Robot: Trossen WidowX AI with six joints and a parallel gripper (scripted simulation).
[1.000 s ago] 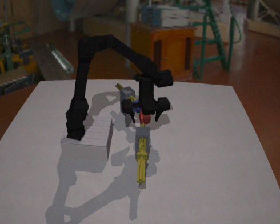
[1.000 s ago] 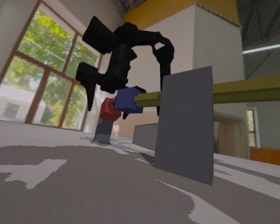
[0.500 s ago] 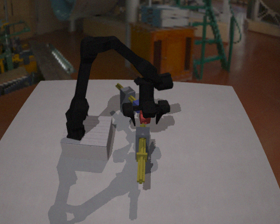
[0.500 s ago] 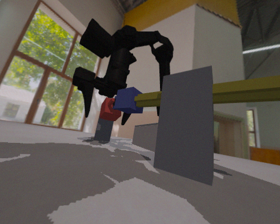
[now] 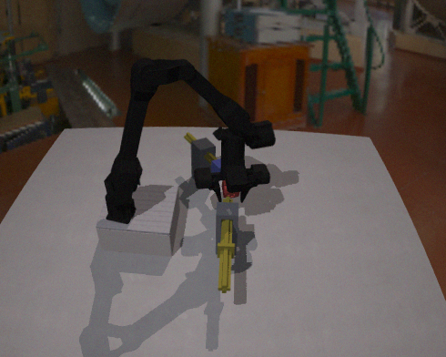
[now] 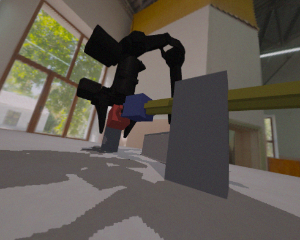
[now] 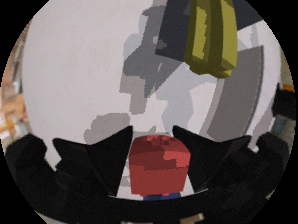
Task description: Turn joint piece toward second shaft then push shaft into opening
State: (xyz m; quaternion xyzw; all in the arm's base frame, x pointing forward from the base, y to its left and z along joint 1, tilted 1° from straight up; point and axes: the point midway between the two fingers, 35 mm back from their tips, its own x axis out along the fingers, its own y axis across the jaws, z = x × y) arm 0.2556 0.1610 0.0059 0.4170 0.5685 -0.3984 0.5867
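Note:
My gripper [image 5: 231, 199] [image 6: 112, 135] [image 7: 153, 128] points down with its fingers partly closed on either side of the red joint piece [image 5: 231, 194] [image 6: 118, 119] [image 7: 159, 175]. A narrow gap shows beside the red piece, so it is not clamped. The blue piece [image 5: 216, 165] [image 6: 137, 107] joins it to the yellow fixed shaft [image 5: 189, 137] [image 6: 266, 95], which runs through a tall grey block [image 5: 203, 157] [image 6: 198, 131]. The second yellow shaft [image 5: 225, 273] [image 7: 210, 40] passes through the other grey block [image 5: 227, 210] [image 6: 111, 141]. Which way the red opening points is unclear.
A collar [image 5: 226, 249] sits on the second shaft outside its block. A low pale box [image 5: 136, 241] stands left of the shafts, under the arm's base. The arm arches over from there. The white table [image 5: 349, 273] carries everything.

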